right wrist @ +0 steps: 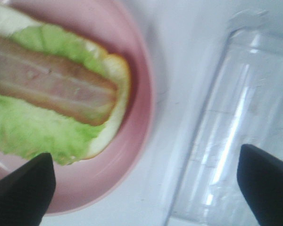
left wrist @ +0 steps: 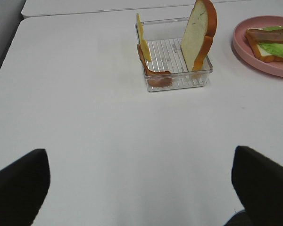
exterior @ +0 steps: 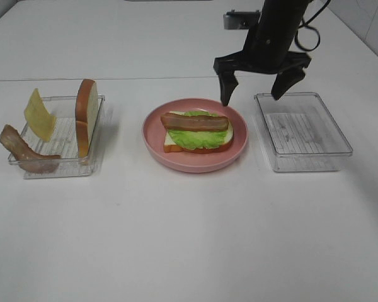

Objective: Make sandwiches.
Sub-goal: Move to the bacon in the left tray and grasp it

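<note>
A sandwich stack lies on the pink plate: a bread slice, green lettuce and a bacon strip on top; it also shows in the right wrist view and the left wrist view. My right gripper is open and empty, raised between the plate's far right rim and the empty clear tray. The left clear tray holds an upright bread slice, a cheese square and a bacon strip. My left gripper is open and empty, well short of that tray.
The white table carries the two trays and the plate in a row. A seam runs across the table behind them. The table's left edge shows in the left wrist view.
</note>
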Controlling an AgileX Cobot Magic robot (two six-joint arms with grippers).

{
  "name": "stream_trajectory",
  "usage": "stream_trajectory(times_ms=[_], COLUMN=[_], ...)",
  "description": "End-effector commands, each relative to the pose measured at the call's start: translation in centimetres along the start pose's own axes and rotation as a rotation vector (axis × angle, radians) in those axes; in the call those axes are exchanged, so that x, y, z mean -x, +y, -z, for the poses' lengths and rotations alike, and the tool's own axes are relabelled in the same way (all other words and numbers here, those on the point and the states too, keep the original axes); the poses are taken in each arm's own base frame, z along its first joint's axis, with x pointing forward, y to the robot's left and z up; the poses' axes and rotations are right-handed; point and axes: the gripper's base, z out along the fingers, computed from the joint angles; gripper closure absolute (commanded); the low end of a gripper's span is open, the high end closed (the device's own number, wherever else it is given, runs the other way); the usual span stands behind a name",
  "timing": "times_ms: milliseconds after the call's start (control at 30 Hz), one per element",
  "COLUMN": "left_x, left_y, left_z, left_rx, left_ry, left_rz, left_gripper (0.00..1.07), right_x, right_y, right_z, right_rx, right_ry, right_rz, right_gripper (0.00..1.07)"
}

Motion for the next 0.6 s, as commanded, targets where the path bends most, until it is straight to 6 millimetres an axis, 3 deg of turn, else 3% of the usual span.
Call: stream_trajectory(times_ms=[33,133,200,233,300,400,600], left_x=[0.0,0.0,0.0,0.0,0.0,0.0,0.0], left_y=[0.1,0.1,0.1,0.1,0.1,0.1,0.1], left_z=[0.2,0.2,0.2,0.2,0.2,0.2,0.2], left_rx=[0.002,0.002,0.004,0.004,0.004,0.005,0.005], left_ry=[-0.017,-0.017,-0.017,-0.017,-0.017,-0.017,-0.017], left_rz=[-0.003,-0.003,-0.002,-0.002,-0.002,-0.002,-0.002], left_gripper=[0.06,0.06,0.06,0.06,0.06,0.06,0.06], right_x=[-0.7,-0.7,-1.0,-1.0,-1.5,-1.7,-2.0], right_y=[-4.0,-5.2,-9.8,-9.8,-12.3,-13.4,-13.8], right_z=[2.4,2.5,2.8,2.8,3.4,3.9,4.6], right_rx=[-0.055,-0.044,-0.041,-0.041,-0.048,-0.056,-0.109], right_ry=[0.059,0.057,0.053,0.053,0.040,0.031,0.027], right_rz=[-0.093,-0.125,-0.233,-0.233,-0.292,-0.308,-0.273], right_gripper=[0.09,0.09,0.09,0.09,0.09,0.09,0.09])
